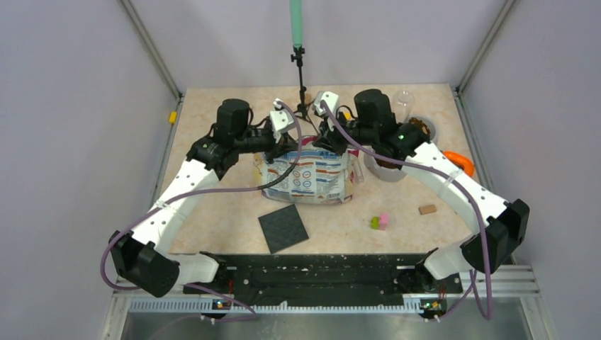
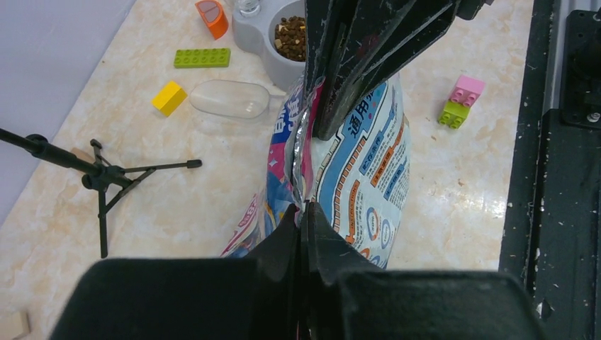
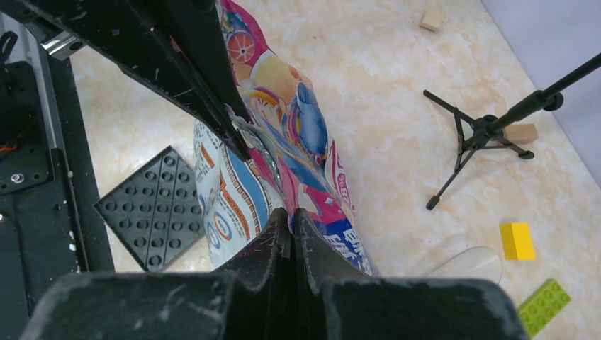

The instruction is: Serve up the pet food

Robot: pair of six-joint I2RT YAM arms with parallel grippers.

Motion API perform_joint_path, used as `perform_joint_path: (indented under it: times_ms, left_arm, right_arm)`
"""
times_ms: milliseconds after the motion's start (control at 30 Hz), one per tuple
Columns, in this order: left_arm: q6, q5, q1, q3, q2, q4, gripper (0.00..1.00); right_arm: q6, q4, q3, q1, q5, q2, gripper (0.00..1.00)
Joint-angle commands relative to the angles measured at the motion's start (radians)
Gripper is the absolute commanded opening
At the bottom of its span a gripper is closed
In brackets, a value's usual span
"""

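Observation:
The glossy pink-and-blue pet food bag (image 1: 312,180) stands upright mid-table. My left gripper (image 2: 303,210) is shut on the left end of its flattened top edge. My right gripper (image 3: 291,214) is shut on the right end of that edge, facing the left one, and the bag (image 2: 368,170) hangs between them. The mouth looks pressed flat, and nothing inside the bag shows. Brown kibble (image 2: 290,37) fills the grey bowl (image 2: 273,60) beyond the bag, also seen at the back right as the bowl (image 1: 419,127).
A clear scoop (image 2: 230,98) lies behind the bag beside a yellow block (image 2: 169,97) and a green brick (image 2: 202,57). A black studded plate (image 1: 283,228) lies in front, pink-and-green blocks (image 1: 380,222) to the right. A small tripod (image 1: 303,106) stands behind and an orange object (image 1: 459,161) lies far right.

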Motion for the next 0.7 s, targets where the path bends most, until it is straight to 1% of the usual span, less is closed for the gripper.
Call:
perform_joint_path:
  times_ms: [0, 33, 67, 100, 167, 233, 333, 400, 467, 500, 533, 567, 600, 667]
  left_arm:
    - [-0.02, -0.011, 0.001, -0.019, -0.072, 0.068, 0.12]
    - [-0.016, 0.006, 0.001, -0.017, -0.065, 0.054, 0.37]
    - [-0.005, 0.032, 0.0, -0.011, -0.055, 0.042, 0.53]
    - [-0.023, 0.052, 0.0, -0.008, -0.046, 0.049, 0.6]
    - [-0.069, 0.081, -0.005, -0.01, -0.029, 0.085, 0.68]
    - [-0.089, 0.085, -0.022, -0.015, -0.015, 0.122, 0.7]
    - [-0.124, 0.094, -0.052, -0.024, 0.013, 0.189, 0.71]
    - [-0.14, 0.101, -0.067, -0.022, 0.038, 0.219, 0.68]
    - [-0.153, 0.104, -0.074, -0.015, 0.056, 0.235, 0.59]
    - [-0.16, 0.104, -0.076, -0.009, 0.064, 0.238, 0.47]
    - [-0.169, 0.099, -0.077, -0.003, 0.068, 0.24, 0.33]
    - [-0.172, 0.094, -0.077, 0.001, 0.071, 0.24, 0.13]
    - [-0.172, 0.09, -0.077, 0.004, 0.072, 0.237, 0.0]
    - [-0.168, 0.076, -0.077, 0.004, 0.063, 0.231, 0.0]
  right_arm:
    - [0.052, 0.205, -0.039, 0.001, -0.043, -0.054, 0.0]
    - [0.052, 0.208, -0.044, 0.001, -0.061, -0.063, 0.0]
    - [0.053, 0.205, -0.045, 0.0, -0.082, -0.069, 0.0]
    - [0.055, 0.198, -0.045, 0.0, -0.094, -0.07, 0.0]
    - [0.056, 0.179, -0.04, 0.0, -0.116, -0.071, 0.0]
    - [0.059, 0.167, -0.038, 0.001, -0.122, -0.073, 0.0]
    - [0.061, 0.154, -0.041, 0.0, -0.128, -0.079, 0.0]
    - [0.059, 0.143, -0.042, 0.001, -0.136, -0.086, 0.0]
    - [0.049, 0.123, -0.036, 0.001, -0.145, -0.09, 0.0]
    - [0.044, 0.103, -0.032, 0.0, -0.148, -0.091, 0.0]
    - [0.036, 0.088, -0.026, 0.0, -0.151, -0.092, 0.0]
    - [0.03, 0.072, -0.021, 0.001, -0.149, -0.094, 0.0]
    - [0.027, 0.061, -0.018, 0.0, -0.141, -0.097, 0.0]
    - [0.008, 0.022, -0.005, 0.0, -0.125, -0.097, 0.0]
